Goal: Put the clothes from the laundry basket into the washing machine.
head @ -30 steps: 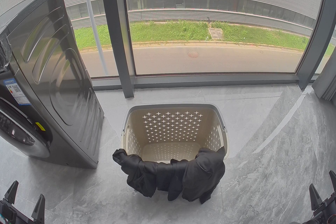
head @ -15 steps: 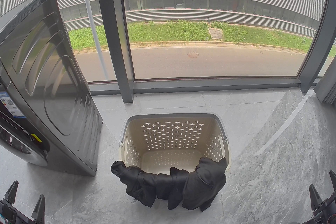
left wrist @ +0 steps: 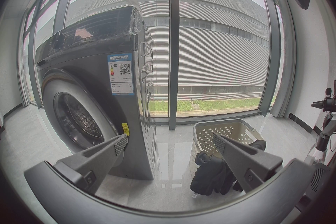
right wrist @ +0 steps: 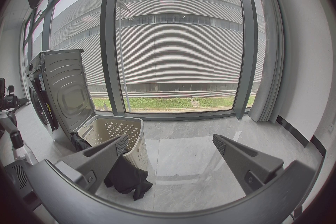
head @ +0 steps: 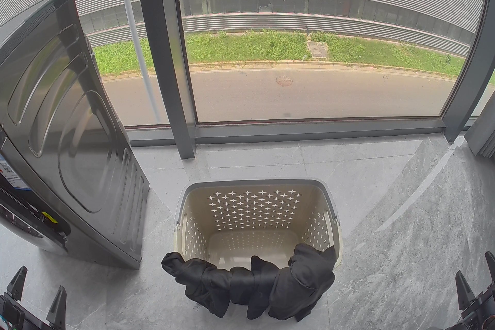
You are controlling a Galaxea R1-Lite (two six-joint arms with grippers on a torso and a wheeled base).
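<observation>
A cream laundry basket stands on the floor ahead of me. A black garment hangs over its near rim; the same clothes appear in both wrist views. The dark grey washing machine stands to the left, its round door facing my left gripper. My left gripper sits low at the near left, open and holding nothing. My right gripper sits low at the near right, open and holding nothing. Both are well short of the basket.
A floor-to-ceiling window with a dark frame post rises behind the basket. A grey curtain hangs at the far right. Marble floor spreads to the right of the basket.
The whole head view has shifted: basket and washing machine sit lower and nearer in the picture, so the camera has moved forward. The grippers stay in the same places in the picture.
</observation>
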